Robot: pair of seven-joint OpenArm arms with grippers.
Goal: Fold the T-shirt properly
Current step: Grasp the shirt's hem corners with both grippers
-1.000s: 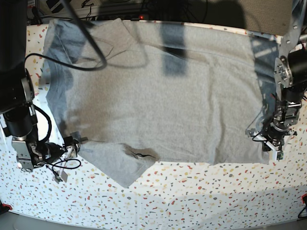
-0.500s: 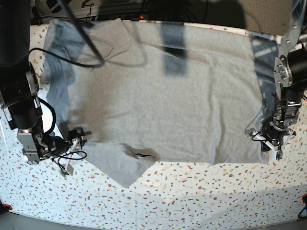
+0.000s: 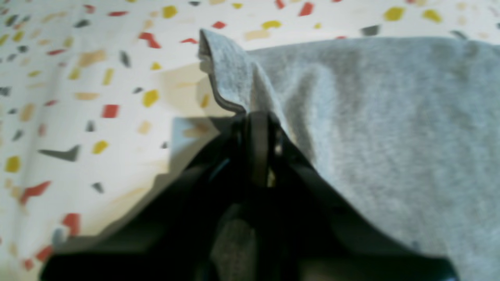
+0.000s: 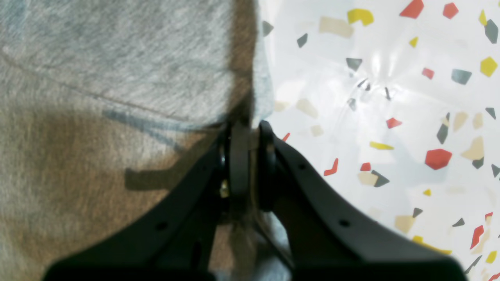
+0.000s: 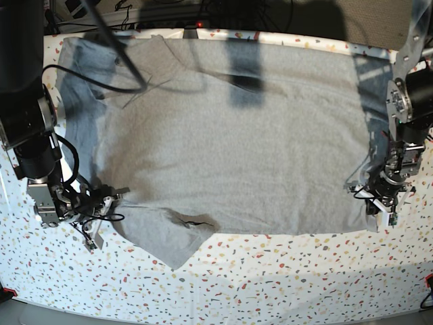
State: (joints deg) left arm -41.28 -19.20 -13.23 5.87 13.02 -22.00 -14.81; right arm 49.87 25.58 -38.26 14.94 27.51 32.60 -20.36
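Observation:
The heather-grey T-shirt (image 5: 230, 135) lies spread on the table with its plain side up. One sleeve (image 5: 169, 240) points toward the near edge, beside the collar opening (image 5: 196, 220). At the shirt's right edge in the base view, my left gripper (image 5: 377, 201) is shut on the hem. In the left wrist view, the left gripper (image 3: 254, 117) pinches a raised fold of the grey cloth (image 3: 371, 117). My right gripper (image 5: 111, 198) sits at the shirt's left edge. In the right wrist view, the right gripper (image 4: 250, 128) is shut on the fabric edge (image 4: 97, 78).
The speckled terrazzo-patterned table cover (image 5: 270, 284) shows bare along the near edge and at both sides. Black cables (image 5: 101, 47) hang over the shirt's far left corner. Dark equipment lines the back edge. The right arm's body (image 5: 27, 135) stands at the left.
My right gripper has moved in to the shirt's left edge and closed on it. The shirt's left side and far sleeve have shifted. The left gripper has kept its hold.

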